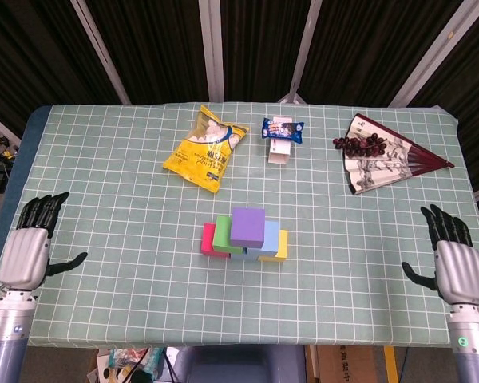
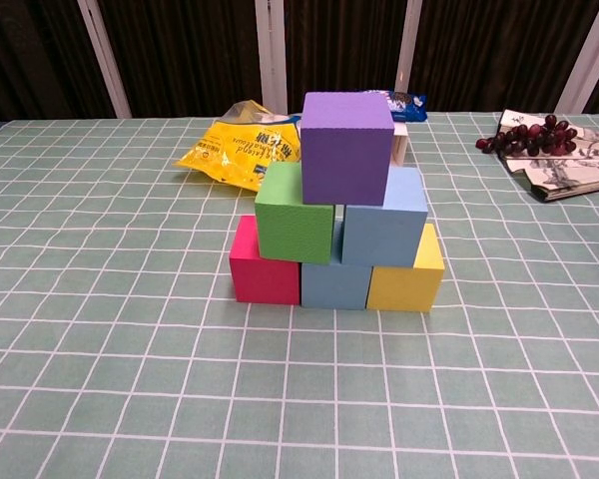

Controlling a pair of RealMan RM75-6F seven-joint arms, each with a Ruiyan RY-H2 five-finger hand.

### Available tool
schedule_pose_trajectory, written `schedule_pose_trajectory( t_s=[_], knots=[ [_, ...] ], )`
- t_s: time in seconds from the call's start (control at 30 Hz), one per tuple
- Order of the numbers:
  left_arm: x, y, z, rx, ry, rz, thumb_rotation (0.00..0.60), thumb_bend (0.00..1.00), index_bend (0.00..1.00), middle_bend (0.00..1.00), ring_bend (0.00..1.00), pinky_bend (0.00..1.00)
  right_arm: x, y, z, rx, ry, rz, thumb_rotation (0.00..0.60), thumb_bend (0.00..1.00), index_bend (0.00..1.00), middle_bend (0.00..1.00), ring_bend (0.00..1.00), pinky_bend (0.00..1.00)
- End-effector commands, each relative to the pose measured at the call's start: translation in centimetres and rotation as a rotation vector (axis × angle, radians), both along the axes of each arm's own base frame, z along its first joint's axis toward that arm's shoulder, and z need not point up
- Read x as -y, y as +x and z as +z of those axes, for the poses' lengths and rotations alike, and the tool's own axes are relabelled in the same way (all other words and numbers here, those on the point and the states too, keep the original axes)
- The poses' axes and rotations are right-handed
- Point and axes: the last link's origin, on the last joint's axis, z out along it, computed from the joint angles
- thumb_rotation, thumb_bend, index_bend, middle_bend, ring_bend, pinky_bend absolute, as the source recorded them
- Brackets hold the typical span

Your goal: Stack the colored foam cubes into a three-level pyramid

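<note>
A foam pyramid stands mid-table. Its bottom row is a pink cube (image 2: 264, 267), a blue cube (image 2: 335, 283) and a yellow cube (image 2: 407, 276). On them sit a green cube (image 2: 294, 213) and a light blue cube (image 2: 384, 217). A purple cube (image 2: 345, 146) (image 1: 247, 226) tops the stack. My left hand (image 1: 26, 249) hovers at the table's left front edge, fingers apart and empty. At the right front edge my right hand (image 1: 456, 266) is likewise spread and empty. Neither hand shows in the chest view.
Behind the stack lie a yellow snack bag (image 1: 205, 148), a small blue-wrapped packet on a white box (image 1: 281, 136), and a folding fan (image 1: 387, 157) with dark grapes (image 1: 359, 144) at the back right. Green checked cloth (image 1: 128, 271) covers the table.
</note>
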Motion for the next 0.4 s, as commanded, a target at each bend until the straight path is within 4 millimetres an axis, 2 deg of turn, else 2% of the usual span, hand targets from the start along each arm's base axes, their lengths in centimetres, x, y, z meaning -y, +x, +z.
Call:
schedule_pose_trajectory(
  t_s=[0.03,0.27,0.4],
  knots=[
    [1.5,-1.9,-0.1,-0.019,0.025,-0.008,0.6,0.07,0.0,0.07,0.06,0.04,-3.6,-3.2,-1.3,-0.044,0.033,0.018,0.6,0.27,0.0,0.0,0.0,0.0],
    [3.1,-4.4,-0.1,-0.07,0.079,-0.04,0.6,0.06,0.0,0.04,0.05,0.03,-5.4,-4.9,-1.0,-0.108,-0.029,0.094,0.6,0.27,0.0,0.0,0.0,0.0],
    [3.6,-5.8,-0.2,-0.086,0.092,-0.028,0.6,0.06,0.0,0.03,0.05,0.03,-5.4,-5.5,-1.0,-0.083,-0.044,0.092,0.6,0.27,0.0,0.0,0.0,0.0]
  ],
)
